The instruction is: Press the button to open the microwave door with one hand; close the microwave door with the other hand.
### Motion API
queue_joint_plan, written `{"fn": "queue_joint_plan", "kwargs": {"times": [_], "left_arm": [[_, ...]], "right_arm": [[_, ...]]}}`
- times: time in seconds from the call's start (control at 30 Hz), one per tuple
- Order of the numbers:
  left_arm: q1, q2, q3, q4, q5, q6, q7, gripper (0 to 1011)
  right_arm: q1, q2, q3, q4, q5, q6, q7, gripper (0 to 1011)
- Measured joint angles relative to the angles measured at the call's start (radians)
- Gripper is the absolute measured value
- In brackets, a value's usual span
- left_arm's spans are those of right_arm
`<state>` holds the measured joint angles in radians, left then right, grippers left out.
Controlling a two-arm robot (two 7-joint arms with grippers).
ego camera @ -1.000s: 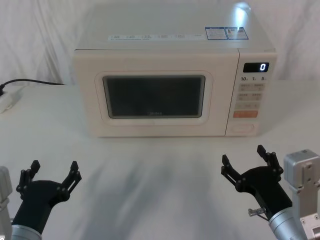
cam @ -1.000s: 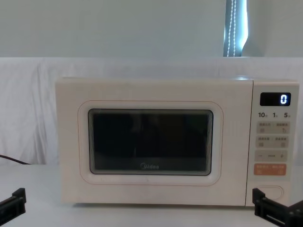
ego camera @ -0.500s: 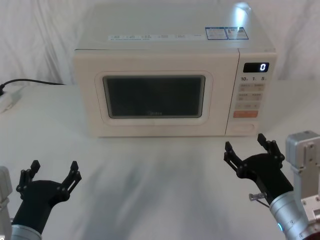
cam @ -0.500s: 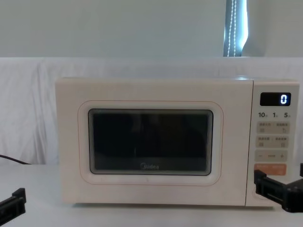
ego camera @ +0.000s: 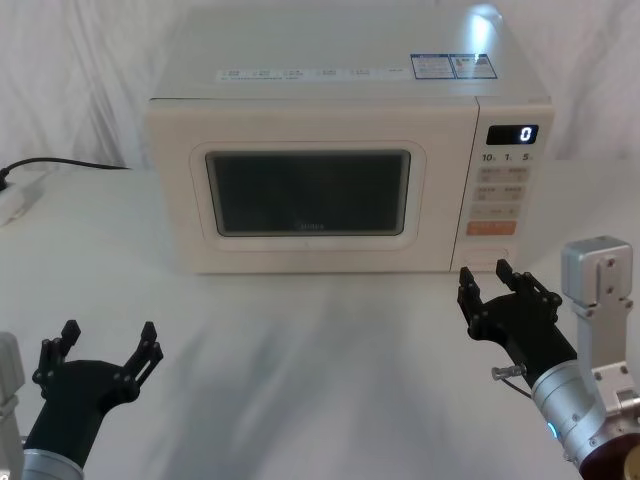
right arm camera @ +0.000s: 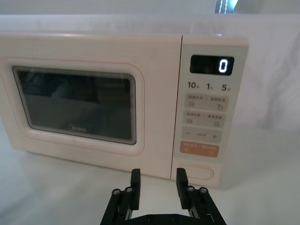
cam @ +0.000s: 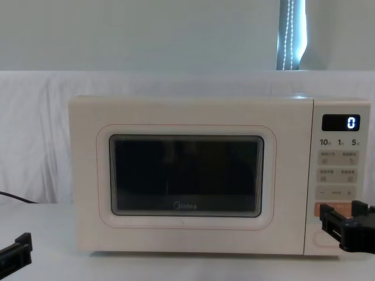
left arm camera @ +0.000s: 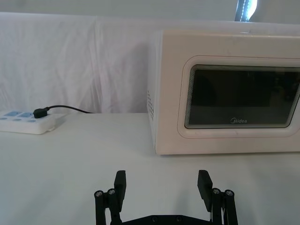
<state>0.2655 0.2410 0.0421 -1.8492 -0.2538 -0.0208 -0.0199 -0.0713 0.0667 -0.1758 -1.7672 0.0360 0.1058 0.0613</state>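
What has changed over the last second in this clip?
The right gripper has moved forward toward the button, its fingers narrowing though still open, holding nothing. The left gripper stayed low at the left, open. The microwave door stayed shut.

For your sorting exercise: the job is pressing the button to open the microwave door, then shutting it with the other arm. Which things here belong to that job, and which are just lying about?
Belong to the job:
button
microwave door
right tool, close before the button
left tool, low at the left

Just lying about:
power strip
black cable
white cloth backdrop
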Motion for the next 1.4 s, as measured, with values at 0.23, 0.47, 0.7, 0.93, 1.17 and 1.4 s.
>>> {"fn": "queue_joint_plan", "kwargs": {"times": [0.23, 0.47, 0.7, 0.93, 1.17, 1.4], "left_arm": [[0.0, 0.0, 0.0, 0.0, 0.0, 0.0, 0.0, 1001], [0.0, 0.0, 0.0, 0.0, 0.0, 0.0, 0.0, 1001], [0.0, 0.0, 0.0, 0.0, 0.0, 0.0, 0.0, 1001], [0.0, 0.0, 0.0, 0.0, 0.0, 0.0, 0.0, 1001], [0.0, 0.0, 0.0, 0.0, 0.0, 0.0, 0.0, 1001], [0.0, 0.0, 0.0, 0.0, 0.0, 0.0, 0.0, 1001]], "right_arm": [[0.013, -0.012, 0.007, 0.01, -0.008, 0.032, 0.006, 305], [0.018, -0.024, 0.011, 0.011, -0.019, 0.064, 0.007, 86], [0.031, -0.039, 0.012, 0.023, -0.036, 0.093, -0.003, 0], [0.071, -0.068, 0.017, 0.063, -0.054, 0.143, -0.021, 0], [0.128, -0.105, 0.033, 0.127, -0.064, 0.17, -0.041, 0], [0.186, -0.135, 0.052, 0.204, -0.072, 0.174, -0.056, 0]]}}
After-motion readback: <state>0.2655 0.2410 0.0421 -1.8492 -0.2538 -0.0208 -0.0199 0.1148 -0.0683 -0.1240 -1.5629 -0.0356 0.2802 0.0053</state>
